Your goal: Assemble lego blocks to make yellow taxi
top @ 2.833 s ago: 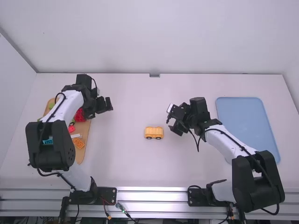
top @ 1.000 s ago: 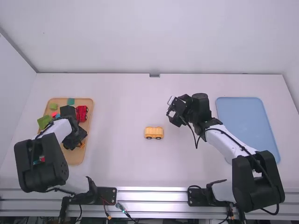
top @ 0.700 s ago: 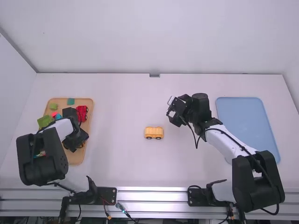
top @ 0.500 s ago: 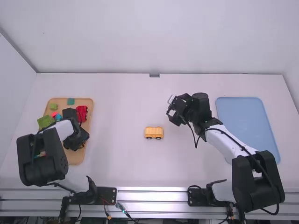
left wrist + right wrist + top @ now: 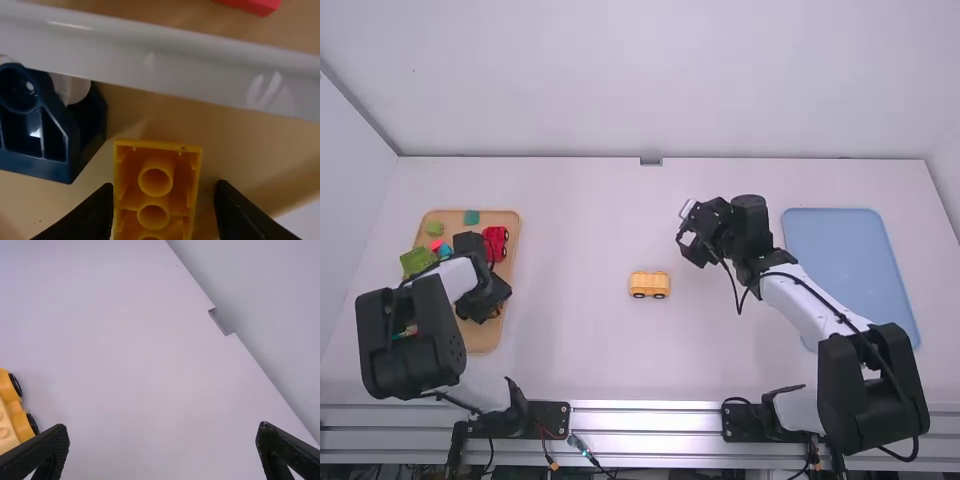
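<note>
On the tray (image 5: 485, 340), the yellow brick (image 5: 154, 194) lies hollow underside up, near a white bar (image 5: 200, 70) and a blue block (image 5: 85, 145). My left fingers (image 5: 90, 216) are apart, one on each side of it. The wheeled base (image 5: 649, 285) sits on the tabletop (image 5: 580, 230); my right fingers (image 5: 46, 451) are spread, empty. The brick is probably light, stiff and smooth, hard to crush but apt to twist: best held squarely by its opposite side walls. It likely needs turning over before stacking.
</note>
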### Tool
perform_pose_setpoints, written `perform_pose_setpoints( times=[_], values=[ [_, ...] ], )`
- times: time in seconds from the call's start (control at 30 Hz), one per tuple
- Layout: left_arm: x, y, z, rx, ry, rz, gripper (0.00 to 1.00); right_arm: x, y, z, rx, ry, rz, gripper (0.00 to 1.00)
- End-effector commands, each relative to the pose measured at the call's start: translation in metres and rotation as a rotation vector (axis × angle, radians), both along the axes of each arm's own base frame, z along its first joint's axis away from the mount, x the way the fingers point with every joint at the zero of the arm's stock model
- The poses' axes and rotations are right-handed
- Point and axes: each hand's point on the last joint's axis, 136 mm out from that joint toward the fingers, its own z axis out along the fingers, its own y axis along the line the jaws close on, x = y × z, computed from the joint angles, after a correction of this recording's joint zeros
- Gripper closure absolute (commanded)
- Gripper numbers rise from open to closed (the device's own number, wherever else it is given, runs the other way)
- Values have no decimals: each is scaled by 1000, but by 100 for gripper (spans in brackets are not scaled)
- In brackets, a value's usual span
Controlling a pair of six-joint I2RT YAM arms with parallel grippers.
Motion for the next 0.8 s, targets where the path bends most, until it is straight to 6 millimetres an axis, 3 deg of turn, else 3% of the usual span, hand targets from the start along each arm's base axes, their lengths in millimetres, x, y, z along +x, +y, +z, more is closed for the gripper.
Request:
perform_pose_setpoints(
  times=[0.0, 0.23, 0.67, 0.77],
  values=[
    [-14, -17, -11, -76, 43, -22, 50, 3, 7, 14, 18, -25, 11, 1],
    [-19, -17, -10, -76, 58, 17, 48, 2, 8, 15, 19, -28, 15, 1],
    [-15, -21, -10, -101, 44, -1, 72, 2, 9, 15, 20, -28, 16, 1],
    [-8, -17, -5, -88, 25, -2, 85, 1, 12, 16, 27, -25, 19, 1]
  ],
)
